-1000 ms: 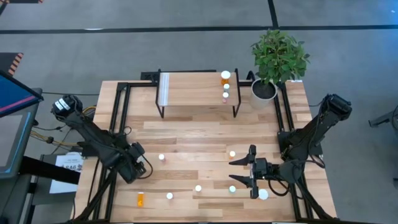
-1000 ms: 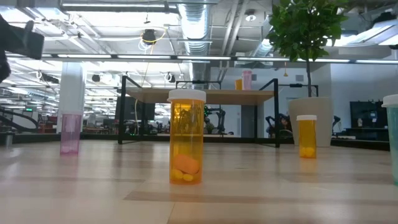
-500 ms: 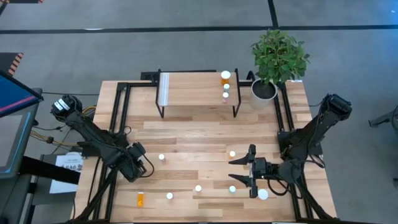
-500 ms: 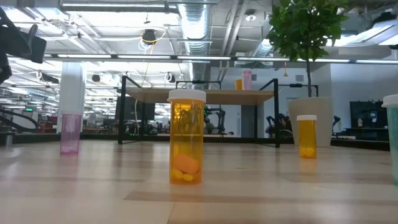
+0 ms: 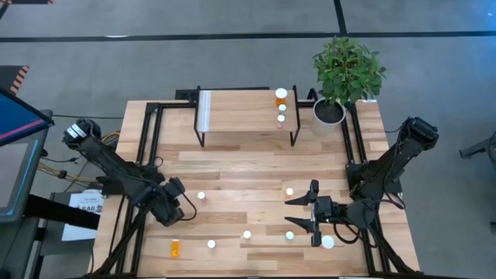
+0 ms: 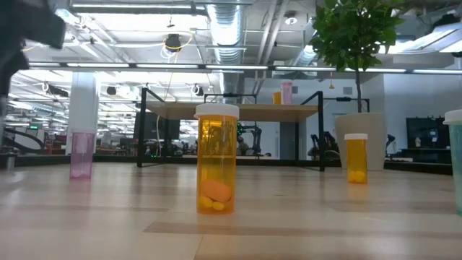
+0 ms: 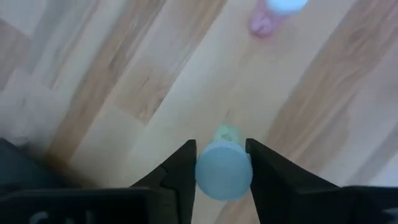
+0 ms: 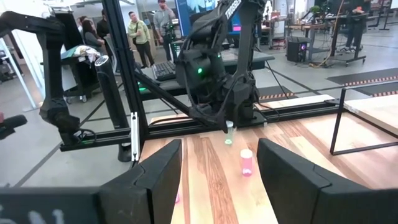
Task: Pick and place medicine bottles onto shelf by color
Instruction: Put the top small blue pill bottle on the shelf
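My left gripper (image 5: 173,208) is over the table's left part, shut on a small green bottle with a white cap (image 7: 224,172). The bottle also shows under that gripper in the right wrist view (image 8: 229,132). My right gripper (image 5: 298,213) is open and empty at the right, its fingers level and pointing toward the table's left. The shelf (image 5: 240,115) stands at the far side with three bottles (image 5: 280,108) at its right end. Several bottles stand loose on the table: a pink one (image 5: 201,196), an orange one (image 5: 289,191) and white-capped ones (image 5: 247,234). An orange bottle (image 5: 175,248) lies on its side. My left gripper pinches the green bottle just under its white cap (image 7: 224,149), one finger on each side. The fingers (image 7: 181,171) come from above, pointing down. The bottle stands upright below them. I cannot tell whether its base is clear of the table.
A potted plant (image 5: 346,71) stands at the far right corner beside the shelf. More bottles stand near my right gripper (image 5: 289,235) (image 5: 328,242). Black frame rails run along both sides of the table. People stand in the room beyond (image 8: 140,34).
My left gripper has gone a little toward the table's right edge. In the low view the left arm has shifted upward in the picture's corner. My right arm has kept still.
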`<act>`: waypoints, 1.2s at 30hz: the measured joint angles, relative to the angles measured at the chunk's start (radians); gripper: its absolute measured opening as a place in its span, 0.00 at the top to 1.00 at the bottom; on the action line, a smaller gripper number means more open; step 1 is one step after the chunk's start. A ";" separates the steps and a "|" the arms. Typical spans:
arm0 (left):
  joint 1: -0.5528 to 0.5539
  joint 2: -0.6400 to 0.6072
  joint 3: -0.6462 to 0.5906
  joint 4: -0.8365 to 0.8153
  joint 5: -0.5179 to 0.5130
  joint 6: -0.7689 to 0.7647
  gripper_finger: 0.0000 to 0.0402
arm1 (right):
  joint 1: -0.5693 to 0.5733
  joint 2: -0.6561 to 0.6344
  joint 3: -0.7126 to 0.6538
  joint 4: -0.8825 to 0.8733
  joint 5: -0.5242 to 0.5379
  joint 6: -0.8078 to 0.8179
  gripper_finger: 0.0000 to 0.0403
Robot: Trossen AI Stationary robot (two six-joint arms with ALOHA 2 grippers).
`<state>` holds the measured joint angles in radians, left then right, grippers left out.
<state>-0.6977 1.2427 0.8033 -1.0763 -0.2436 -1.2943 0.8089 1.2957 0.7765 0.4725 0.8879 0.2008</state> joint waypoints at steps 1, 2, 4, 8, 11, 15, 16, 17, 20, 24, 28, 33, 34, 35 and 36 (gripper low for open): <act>0.016 0.000 0.018 -0.012 -0.001 0.021 0.72 | 0.000 0.000 0.000 0.000 0.000 0.000 0.42; 0.034 0.000 0.037 -0.020 -0.005 0.046 0.72 | 0.000 0.000 0.000 0.000 0.000 0.000 0.42; 0.075 0.000 0.074 -0.028 -0.006 0.108 0.71 | 0.000 0.000 0.000 0.000 0.000 0.000 0.42; 0.185 0.000 0.158 -0.046 -0.006 0.258 0.70 | 0.000 0.000 0.000 0.000 0.000 -0.001 0.42; 0.286 0.002 0.230 -0.064 -0.006 0.382 0.70 | 0.000 0.000 0.000 0.000 0.000 -0.001 0.42; 0.429 0.002 0.329 -0.064 -0.005 0.551 0.70 | 0.000 0.000 0.000 0.000 0.000 -0.005 0.42; 0.466 0.002 0.356 -0.064 -0.004 0.592 0.70 | -0.002 0.000 0.000 0.000 0.000 -0.009 0.42; 0.502 0.002 0.382 -0.064 -0.004 0.632 0.70 | -0.005 0.000 0.000 0.000 0.000 -0.014 0.42; 0.607 0.002 0.460 -0.061 -0.003 0.740 0.70 | -0.010 0.000 0.000 0.000 0.000 -0.016 0.42; 0.744 0.028 0.563 -0.069 0.044 0.867 0.70 | -0.020 0.000 0.000 0.000 0.000 -0.017 0.42; 0.855 0.126 0.713 -0.139 0.071 0.988 0.70 | -0.020 0.000 0.000 -0.003 0.000 -0.019 0.42; 0.950 0.336 0.979 -0.253 0.081 1.166 0.70 | -0.020 0.000 0.000 -0.023 0.000 -0.019 0.42; 0.969 0.379 1.032 -0.275 0.082 1.198 0.70 | -0.020 0.000 0.000 -0.024 0.000 -0.019 0.42; 0.987 0.424 1.091 -0.300 0.082 1.227 0.70 | -0.020 0.000 0.000 -0.024 0.000 -0.018 0.42; 1.004 0.466 1.144 -0.311 0.082 1.254 0.70 | -0.020 0.000 0.000 -0.024 0.000 -0.018 0.42</act>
<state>0.3064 1.7087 1.9474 -1.3873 -0.1619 -0.0404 0.7891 1.2957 0.7769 0.4484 0.8883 0.1825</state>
